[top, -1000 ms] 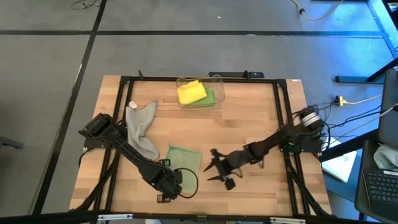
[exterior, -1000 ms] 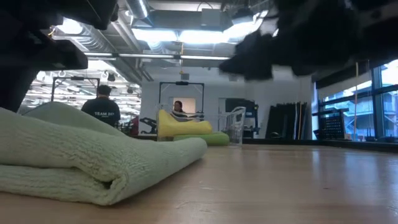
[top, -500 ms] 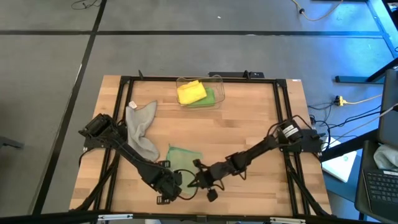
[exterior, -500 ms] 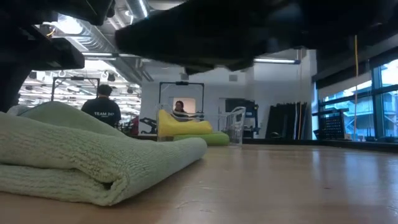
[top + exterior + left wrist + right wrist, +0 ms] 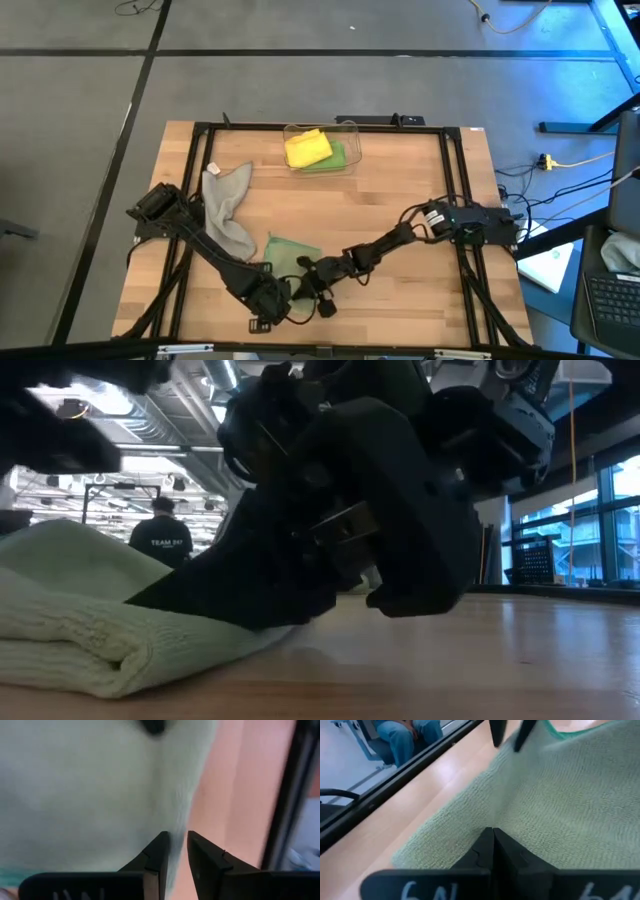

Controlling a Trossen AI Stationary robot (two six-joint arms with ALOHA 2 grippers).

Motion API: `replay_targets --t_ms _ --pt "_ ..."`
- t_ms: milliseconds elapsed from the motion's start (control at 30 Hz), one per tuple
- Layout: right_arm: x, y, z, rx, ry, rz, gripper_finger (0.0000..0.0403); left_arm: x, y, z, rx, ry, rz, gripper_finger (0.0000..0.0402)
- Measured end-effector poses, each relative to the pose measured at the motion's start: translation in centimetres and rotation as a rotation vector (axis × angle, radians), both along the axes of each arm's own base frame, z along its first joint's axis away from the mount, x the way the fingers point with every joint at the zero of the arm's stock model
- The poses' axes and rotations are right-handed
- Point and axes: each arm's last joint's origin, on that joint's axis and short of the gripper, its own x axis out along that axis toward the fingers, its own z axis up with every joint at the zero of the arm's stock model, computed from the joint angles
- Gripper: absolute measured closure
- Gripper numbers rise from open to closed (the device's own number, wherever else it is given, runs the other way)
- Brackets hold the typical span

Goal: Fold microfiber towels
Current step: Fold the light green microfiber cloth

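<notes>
The pale sage green towel (image 5: pixel 292 252) lies folded on the wooden table, near the front edge. My left gripper (image 5: pixel 173 845) points down at the towel's near edge, slightly open above it. My right gripper (image 5: pixel 492 834) reaches in from the table's right and is shut, its tips on the towel's top (image 5: pixel 60 610). The grey towel (image 5: pixel 228 208) lies crumpled at the left. The yellow towel (image 5: pixel 306 147) and the bright green towel (image 5: pixel 338 156) sit in the clear bin (image 5: pixel 350 128) at the far edge. My left gripper hovers over the sage towel's near edge (image 5: pixel 176 826) with its two fingers a little apart, coming from above and pointing down. The towel stays lying on the table. My right gripper's shut fingers (image 5: pixel 485 847) lie on the towel's upper surface (image 5: pixel 520 815), a little in from its edge. They slant down from the table's right. The towel lies flat on the table under them.
A black frame (image 5: pixel 455 180) runs around the tabletop. Bare wood (image 5: pixel 390 200) spreads over the middle and right of the table. In the low view a person (image 5: pixel 165 535) stands in the room beyond.
My right gripper has travelled toward the table's left edge and down onto the sage towel, and it has shut on the way. In the low view the towel's right end has been pushed in and is now hidden behind that gripper.
</notes>
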Motion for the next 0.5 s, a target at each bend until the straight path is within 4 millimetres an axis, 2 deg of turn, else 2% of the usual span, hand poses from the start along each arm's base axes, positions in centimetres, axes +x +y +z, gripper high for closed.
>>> replay_targets --t_ms 200,300,400,500 --pt "-0.1 0.0 -0.7 0.009 0.009 0.016 0.0394 -0.6 -0.1 0.0 -0.130 0.165 0.051 0.0335" --pt "-0.1 0.0 -0.7 0.012 0.014 0.023 0.0394 -0.7 0.3 0.7 -0.145 0.179 0.090 0.0339" --pt "-0.1 0.0 -0.7 0.020 0.022 0.041 0.0394 -0.6 1.0 2.4 -0.129 0.096 0.139 0.0348" --pt "-0.2 0.1 -0.7 0.021 0.026 0.046 0.0393 -0.4 1.9 4.8 -0.032 -0.085 0.162 0.0357"
